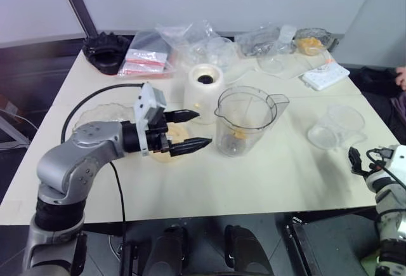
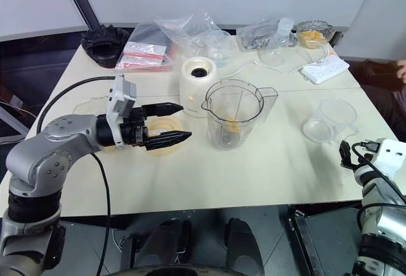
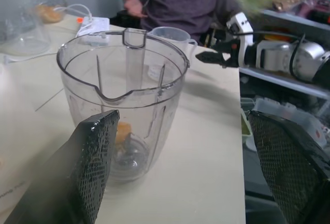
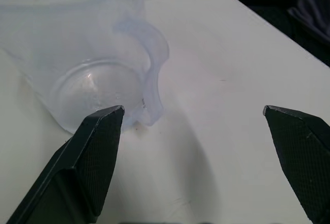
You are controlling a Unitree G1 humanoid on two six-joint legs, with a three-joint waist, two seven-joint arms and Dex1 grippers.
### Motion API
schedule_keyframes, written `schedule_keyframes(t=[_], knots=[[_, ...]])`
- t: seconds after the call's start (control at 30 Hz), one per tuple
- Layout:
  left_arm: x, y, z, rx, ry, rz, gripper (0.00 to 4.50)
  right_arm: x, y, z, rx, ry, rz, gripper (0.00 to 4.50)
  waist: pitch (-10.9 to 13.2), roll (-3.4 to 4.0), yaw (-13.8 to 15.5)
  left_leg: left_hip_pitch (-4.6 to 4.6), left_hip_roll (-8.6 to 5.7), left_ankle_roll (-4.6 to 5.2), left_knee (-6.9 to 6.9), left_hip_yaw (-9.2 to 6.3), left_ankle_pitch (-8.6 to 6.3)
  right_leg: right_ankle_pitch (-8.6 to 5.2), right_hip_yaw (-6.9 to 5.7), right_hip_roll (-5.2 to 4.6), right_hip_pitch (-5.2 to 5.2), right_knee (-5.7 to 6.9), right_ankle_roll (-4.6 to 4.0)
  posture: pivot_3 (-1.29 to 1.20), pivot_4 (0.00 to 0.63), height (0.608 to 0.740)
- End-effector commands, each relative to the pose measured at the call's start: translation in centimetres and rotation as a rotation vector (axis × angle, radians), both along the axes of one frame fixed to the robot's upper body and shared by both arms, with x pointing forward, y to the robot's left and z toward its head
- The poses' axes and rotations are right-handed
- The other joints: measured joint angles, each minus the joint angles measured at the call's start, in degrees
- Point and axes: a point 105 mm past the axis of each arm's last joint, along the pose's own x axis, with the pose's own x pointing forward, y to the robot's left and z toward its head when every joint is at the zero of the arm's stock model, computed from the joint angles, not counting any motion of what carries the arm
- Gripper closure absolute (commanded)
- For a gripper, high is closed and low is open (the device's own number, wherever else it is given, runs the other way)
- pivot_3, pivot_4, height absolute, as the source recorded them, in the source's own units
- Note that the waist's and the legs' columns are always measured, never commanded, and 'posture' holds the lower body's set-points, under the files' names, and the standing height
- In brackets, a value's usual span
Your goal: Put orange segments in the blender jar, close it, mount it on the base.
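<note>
Orange segments are the cargo, and one (image 3: 122, 131) lies at the bottom of the blender jar (image 1: 244, 120), beside the small blade hub. The left pincer (image 1: 190, 129) hangs level above the tabletop (image 1: 254, 181), its two black fingers spread wide and holding nothing, pointing toward the jar from the jar's left with a clear gap between fingertips and jar wall. Directly under that pincer lies a flat round pale-peach lid (image 2: 162, 135). In the left wrist view the jar stands upright between the two fingers and beyond them, spout toward the camera and handle on its far side. The right pincer (image 3: 206, 57) is at the tabletop's right edge, fingers likewise wide apart and empty; in the right wrist view a smaller clear cup (image 4: 98, 64) with a handle sits just ahead of one finger, not touched. The base (image 1: 204, 92), cream-white with a dark round socket on top, stands just behind and to the left of the jar, close to it. A scalloped glass bowl (image 1: 95, 116) rests on the tabletop's left part, partly hidden by the left arm. Further back are a black ridged round object (image 1: 106, 51), clear plastic bags (image 1: 184, 38), a white power strip (image 1: 325, 76) and a small dish of orange pieces (image 1: 311, 42). A person in a dark top (image 3: 191, 0) sits beyond the tabletop's right side.
</note>
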Motion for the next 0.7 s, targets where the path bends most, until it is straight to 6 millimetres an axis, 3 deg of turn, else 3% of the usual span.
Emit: schedule_keyframes(t=[0.03, 0.27, 0.43, 0.7], knots=[[-0.4, -0.2, 1.0, -0.011, -0.04, 0.0, 0.38, 0.3, -1.2, 0.8, -0.046, -0.026, -0.024, 0.0, 0.0, 0.0, -0.04, 0.02, -0.01, 0.0, 0.0, 0.01, 0.0, 0.0, 0.01, 0.0, 0.02, 0.0, 0.0, 0.0, 0.15, 0.74], [-0.5, -0.1, 0.5, 0.015, -0.014, -0.001, 0.38, 1.2, -1.3, 0.2, -0.014, -0.035, -0.003, 0.0, 0.0, 0.0, -0.99, 0.11, -0.03, 0.0, 0.0, 0.0, 0.0, 0.0, 0.01, 0.01, 0.12, -0.01, 0.01, 0.0, 0.15, 0.74], [-0.9, -0.1, 0.4, 0.024, -0.008, -0.02, 0.38, 2.4, -0.9, 1.3, -0.023, -0.078, 0.012, 0.0, 0.01, 0.0, -1.3, 0.21, -0.01, 0.0, -0.03, -0.01, 0.0, 0.0, 0.12, 0.01, 0.14, 0.01, 0.01, 0.0, 0.15, 0.74], [-0.7, -0.2, 0.3, 0.034, -0.011, -0.016, 0.38, 3.5, -0.8, 1.2, -0.025, -0.079, 0.015, 0.0, 0.02, -0.02, -1.28, 0.31, 0.0, 0.0, -0.03, -0.01, -0.01, -0.01, 0.12, 0.02, 0.29, -0.05, 0.01, 0.0, 0.15, 0.74]])
